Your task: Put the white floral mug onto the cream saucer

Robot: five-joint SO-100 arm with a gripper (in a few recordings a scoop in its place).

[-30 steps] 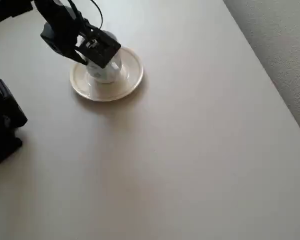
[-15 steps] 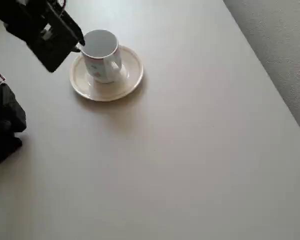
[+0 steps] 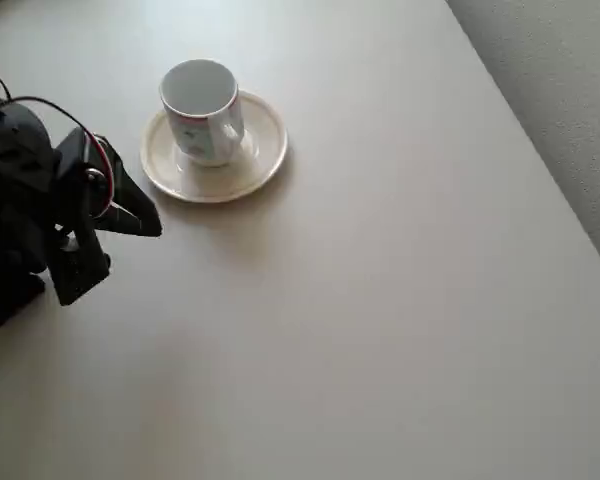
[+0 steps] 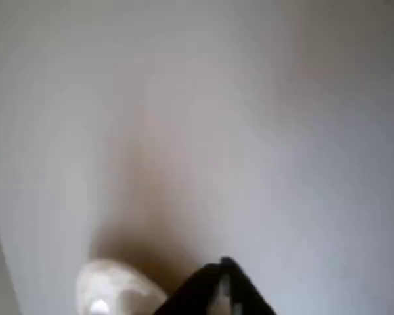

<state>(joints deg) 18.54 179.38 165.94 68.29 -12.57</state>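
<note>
The white floral mug (image 3: 202, 108) stands upright on the cream saucer (image 3: 260, 150) at the upper left of the overhead view, its handle toward the lower right. Nothing touches it. My black gripper (image 3: 150, 224) hovers to the lower left of the saucer, clear of its rim, with the fingers together and nothing between them. In the blurred wrist view the fingers (image 4: 224, 275) meet in a point at the bottom edge, and a pale blurred shape (image 4: 108, 292) that may be the saucer lies to their left.
The arm's black body and base (image 3: 10, 260) fill the left edge of the overhead view. The beige table (image 3: 380, 300) ends along a slanted edge at the right, with grey floor (image 3: 570, 90) beyond.
The gripper let go of the mug, lifted off to the left, then swung down and back toward the arm's base. The mug stays on the saucer.
</note>
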